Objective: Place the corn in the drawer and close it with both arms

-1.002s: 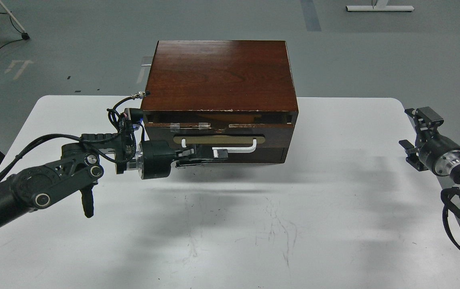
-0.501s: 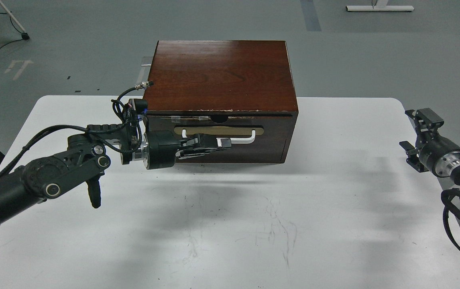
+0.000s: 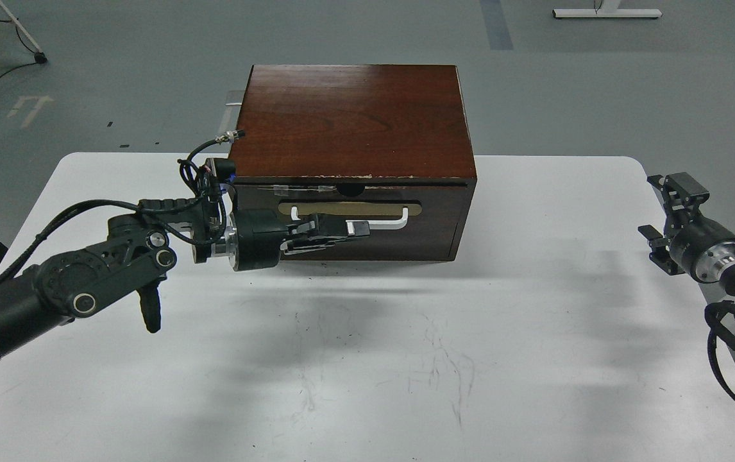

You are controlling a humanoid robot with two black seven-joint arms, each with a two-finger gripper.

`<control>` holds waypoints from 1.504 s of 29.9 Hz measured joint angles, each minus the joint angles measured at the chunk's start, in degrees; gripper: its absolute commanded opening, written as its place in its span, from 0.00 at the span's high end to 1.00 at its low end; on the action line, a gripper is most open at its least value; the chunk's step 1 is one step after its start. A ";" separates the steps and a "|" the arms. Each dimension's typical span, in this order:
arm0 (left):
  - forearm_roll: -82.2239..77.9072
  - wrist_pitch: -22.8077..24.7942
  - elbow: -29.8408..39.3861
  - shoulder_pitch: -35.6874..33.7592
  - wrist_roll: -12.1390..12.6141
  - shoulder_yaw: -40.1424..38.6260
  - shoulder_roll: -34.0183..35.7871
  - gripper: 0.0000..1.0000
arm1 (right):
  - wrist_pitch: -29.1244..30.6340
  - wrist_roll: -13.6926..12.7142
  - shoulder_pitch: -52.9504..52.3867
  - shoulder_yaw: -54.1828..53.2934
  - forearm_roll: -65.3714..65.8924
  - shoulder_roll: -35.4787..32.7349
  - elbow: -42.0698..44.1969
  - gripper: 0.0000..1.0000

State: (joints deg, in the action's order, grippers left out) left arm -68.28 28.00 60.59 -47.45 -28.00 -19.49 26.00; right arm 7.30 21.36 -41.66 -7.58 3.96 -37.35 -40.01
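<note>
With the dark reddish-brown wooden drawer flush at 12 o'clock, the left gripper grips its white bar handle; right gripper, 3 o'clock, open, empty; corn unseen, presumably inside

There is just one camera. It sits up high, in the robot's head, and looks forward and down. It sees almost the whole white counter from above, with the near edge cut off at the bottom. The brown wooden box stands at the far middle of the counter, a good way from the camera, and the camera sees its top and its front side. Behind the counter, the gray floor fills the top of the view. The left arm comes in from the left edge and the right arm comes in from the right edge. No other view shares this scene.
</note>
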 measured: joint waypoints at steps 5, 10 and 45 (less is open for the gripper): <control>0.00 0.00 -0.75 -0.01 0.00 -0.14 -0.43 0.63 | 0.00 0.00 0.04 0.02 0.00 0.00 0.02 0.00; 0.15 0.00 -0.57 -0.33 0.00 0.09 -0.95 0.14 | 0.00 0.00 0.31 0.02 0.00 0.00 0.03 0.00; 46.33 -0.01 -30.81 6.19 0.01 -13.21 8.45 0.02 | -0.48 2.50 -3.68 -21.80 -0.28 10.27 -7.88 0.00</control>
State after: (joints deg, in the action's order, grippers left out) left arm -21.95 27.99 29.77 -41.27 -27.99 -32.70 34.45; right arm 6.82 23.86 -45.33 -29.38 3.68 -27.09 -47.89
